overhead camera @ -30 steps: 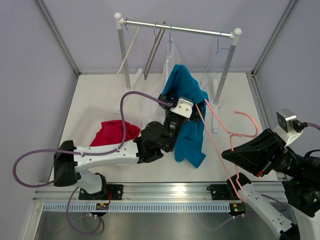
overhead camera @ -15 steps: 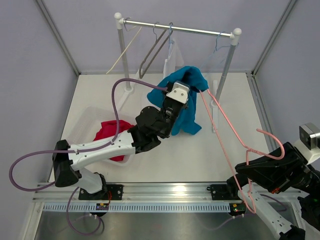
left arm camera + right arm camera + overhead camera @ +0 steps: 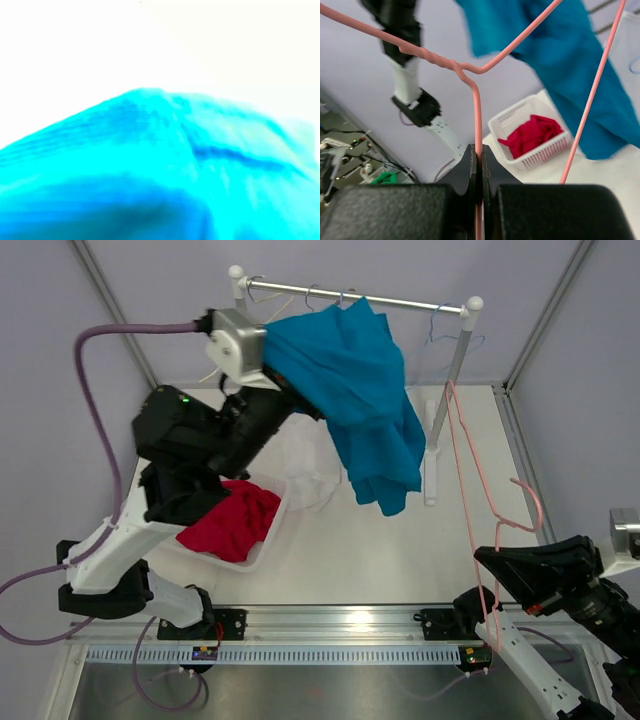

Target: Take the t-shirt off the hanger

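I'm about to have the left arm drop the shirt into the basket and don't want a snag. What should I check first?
1. Blue t-shirt off the pink hanger: ok, no cloth on the wire in the top view.
2. Right gripper shut on the hanger: ok.
3. Left gripper grip on the shirt: ok, the shirt hangs from it, though cloth hides the fingers and the wrist view is washed out.
4. Shirt clear of the rail: cannot tell, they overlap from above.
5. Shirt over the white basket: not ok, it hangs to the basket's right.
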Robot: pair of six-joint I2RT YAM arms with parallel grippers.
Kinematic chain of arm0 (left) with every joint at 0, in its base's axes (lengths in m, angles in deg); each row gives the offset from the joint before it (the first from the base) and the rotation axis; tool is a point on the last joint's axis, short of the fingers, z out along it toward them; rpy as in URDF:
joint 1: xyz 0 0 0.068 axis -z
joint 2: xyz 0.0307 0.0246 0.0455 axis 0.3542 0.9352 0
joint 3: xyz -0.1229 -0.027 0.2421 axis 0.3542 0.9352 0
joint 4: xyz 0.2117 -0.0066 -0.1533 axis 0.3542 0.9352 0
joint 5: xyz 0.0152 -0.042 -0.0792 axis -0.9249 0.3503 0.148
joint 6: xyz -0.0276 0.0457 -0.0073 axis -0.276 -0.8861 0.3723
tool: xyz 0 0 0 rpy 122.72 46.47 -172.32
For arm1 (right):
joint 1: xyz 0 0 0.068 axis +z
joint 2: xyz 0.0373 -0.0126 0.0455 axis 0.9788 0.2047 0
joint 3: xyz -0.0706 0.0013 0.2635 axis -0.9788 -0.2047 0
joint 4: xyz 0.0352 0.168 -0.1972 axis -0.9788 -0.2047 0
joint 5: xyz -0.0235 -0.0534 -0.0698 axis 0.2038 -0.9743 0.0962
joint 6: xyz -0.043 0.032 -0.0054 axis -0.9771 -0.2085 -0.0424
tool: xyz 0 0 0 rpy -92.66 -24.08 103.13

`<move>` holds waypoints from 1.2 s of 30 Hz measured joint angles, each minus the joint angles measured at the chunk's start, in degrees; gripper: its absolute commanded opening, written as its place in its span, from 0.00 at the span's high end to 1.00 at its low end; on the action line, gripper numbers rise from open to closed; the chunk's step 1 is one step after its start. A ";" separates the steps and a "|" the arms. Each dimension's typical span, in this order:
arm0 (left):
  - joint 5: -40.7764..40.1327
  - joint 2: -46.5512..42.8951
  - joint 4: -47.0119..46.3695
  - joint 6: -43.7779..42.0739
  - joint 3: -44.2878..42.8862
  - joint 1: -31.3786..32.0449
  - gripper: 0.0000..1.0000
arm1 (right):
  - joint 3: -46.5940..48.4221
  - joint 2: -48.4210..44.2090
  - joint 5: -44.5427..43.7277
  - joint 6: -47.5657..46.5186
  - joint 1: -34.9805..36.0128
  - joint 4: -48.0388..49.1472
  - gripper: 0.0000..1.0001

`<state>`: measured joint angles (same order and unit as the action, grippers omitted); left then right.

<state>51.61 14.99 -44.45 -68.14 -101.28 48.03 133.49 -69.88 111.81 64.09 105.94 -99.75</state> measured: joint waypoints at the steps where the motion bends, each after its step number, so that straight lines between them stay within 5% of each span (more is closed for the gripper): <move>1: 0.33 -1.01 1.62 0.48 -1.66 0.02 1.00 | -1.27 0.13 -1.11 -0.59 0.00 -0.63 1.00; 8: -7.30 -11.82 8.28 -4.63 -2.51 -0.04 1.00 | -3.69 2.34 -4.28 -2.97 0.00 -1.99 1.00; 13: -14.56 -23.98 4.90 -10.19 12.96 -3.98 1.00 | -5.18 2.51 -4.00 -3.19 0.00 0.11 1.00; 25: -16.13 -35.30 3.56 -2.19 53.62 -32.22 1.00 | -5.77 4.15 -3.56 -3.28 0.00 0.72 1.00; 31: -16.48 -35.54 6.49 4.72 53.42 -49.37 1.00 | -6.36 5.25 -3.15 -3.48 0.00 1.68 1.00; 36: -17.27 -35.01 6.73 9.05 51.12 -52.87 1.00 | -6.69 6.80 -2.82 -3.87 0.00 2.21 1.00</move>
<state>34.34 -20.02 -37.72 -59.09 -50.16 -4.84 126.80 -63.08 108.99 60.22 105.94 -97.54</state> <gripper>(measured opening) 0.080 0.048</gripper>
